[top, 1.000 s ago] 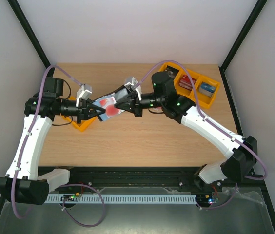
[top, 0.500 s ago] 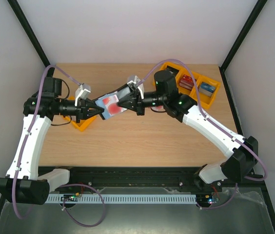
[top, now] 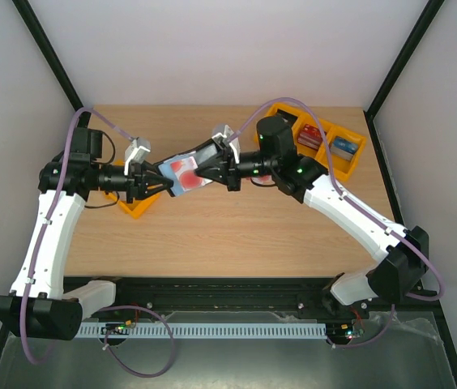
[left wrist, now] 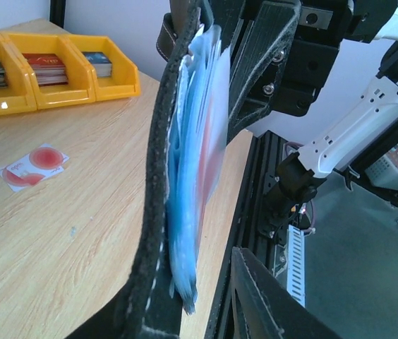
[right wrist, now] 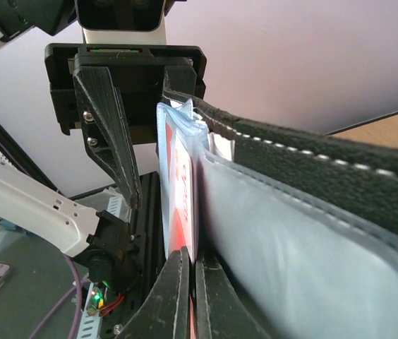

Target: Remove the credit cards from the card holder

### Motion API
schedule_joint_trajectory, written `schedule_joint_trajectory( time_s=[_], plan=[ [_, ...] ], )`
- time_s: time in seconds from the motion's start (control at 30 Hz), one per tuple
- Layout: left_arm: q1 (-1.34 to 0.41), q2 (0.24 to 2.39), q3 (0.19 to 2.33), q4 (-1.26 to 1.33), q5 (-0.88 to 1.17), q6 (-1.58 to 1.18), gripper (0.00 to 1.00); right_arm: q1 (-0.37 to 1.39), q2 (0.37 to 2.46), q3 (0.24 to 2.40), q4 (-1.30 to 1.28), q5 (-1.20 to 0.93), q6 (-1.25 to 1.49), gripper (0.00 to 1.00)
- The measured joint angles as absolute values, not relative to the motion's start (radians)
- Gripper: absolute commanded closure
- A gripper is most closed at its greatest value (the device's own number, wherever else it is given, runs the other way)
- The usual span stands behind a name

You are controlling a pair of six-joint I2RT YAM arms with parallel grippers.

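Note:
The black card holder (top: 181, 172) hangs open in the air between my two grippers, over the back left of the table. A pale credit card (top: 184, 167) with red blotches shows among its blue-grey clear pockets (left wrist: 192, 162). My right gripper (right wrist: 193, 258) is shut on the edge of that credit card (right wrist: 183, 198), beside the holder's grey lining (right wrist: 291, 233). My left gripper (left wrist: 192, 296) is open around the holder's black cover (left wrist: 158, 183); its right finger (left wrist: 255, 296) stands apart from the pockets. Another credit card (left wrist: 33, 164) lies flat on the table.
Yellow trays (top: 343, 166) with stacks of dark, red and blue cards stand at the back right. Another yellow tray (top: 135, 207) sits under my left arm. The table's near edge and a black rail (left wrist: 245, 183) run right behind the holder in the left wrist view.
The held holder shifted slightly to the right with the right gripper. My left gripper's jaws have come apart and no longer pinch the holder.

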State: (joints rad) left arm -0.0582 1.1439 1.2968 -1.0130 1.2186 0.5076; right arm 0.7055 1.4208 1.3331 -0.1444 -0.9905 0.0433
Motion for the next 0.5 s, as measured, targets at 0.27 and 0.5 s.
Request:
schedule_joint_trajectory(
  time_s=[0.27, 0.5],
  plan=[
    [-0.058, 1.144, 1.297, -1.004, 1.222, 0.504, 0.83, 0.708, 1.424, 1.333, -0.105, -1.008, 0.089, 0.98],
    [-0.056, 1.144, 1.296, -1.005, 1.214, 0.501, 0.87, 0.714, 1.435, 1.333, -0.1, -1.016, 0.09, 0.98]
  ],
)
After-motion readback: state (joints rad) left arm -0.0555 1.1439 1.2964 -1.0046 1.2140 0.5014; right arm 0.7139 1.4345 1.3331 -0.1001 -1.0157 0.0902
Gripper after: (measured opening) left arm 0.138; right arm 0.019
